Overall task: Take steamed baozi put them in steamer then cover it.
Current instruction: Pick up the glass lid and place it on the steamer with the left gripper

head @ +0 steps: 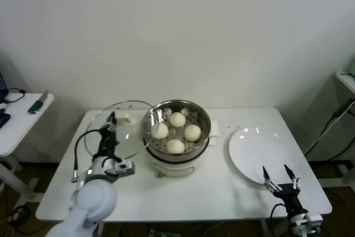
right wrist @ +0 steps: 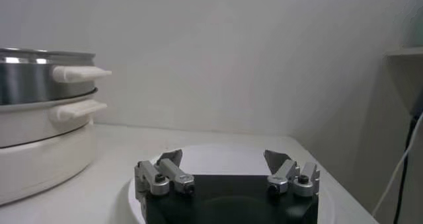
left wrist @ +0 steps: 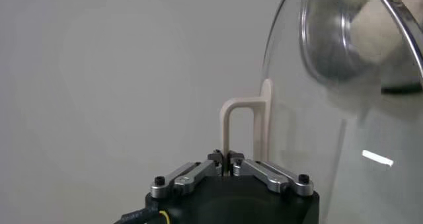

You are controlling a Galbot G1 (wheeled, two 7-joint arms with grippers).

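Observation:
Several cream-white baozi (head: 177, 119) lie inside the shiny steamer (head: 206, 123) on its white cooker base at the table's middle. The clear glass cover (head: 125, 137) is just left of the steamer, tilted, its rim near the steamer's edge. My left gripper (head: 111, 119) is shut on the cover's white handle (head: 122, 119). In the left wrist view the gripper (left wrist: 227, 158) pinches the handle (left wrist: 228, 123), and a baozi (left wrist: 380, 27) shows through the glass (left wrist: 310, 133). My right gripper (head: 280, 178) stands open and empty near the front right edge.
A flat white plate (head: 252, 151) lies right of the steamer, just beyond the right gripper (right wrist: 225, 160). The steamer's side handles (right wrist: 79, 73) jut toward the plate (right wrist: 218, 154). A small side table (head: 22, 120) stands at far left; cables hang at far right.

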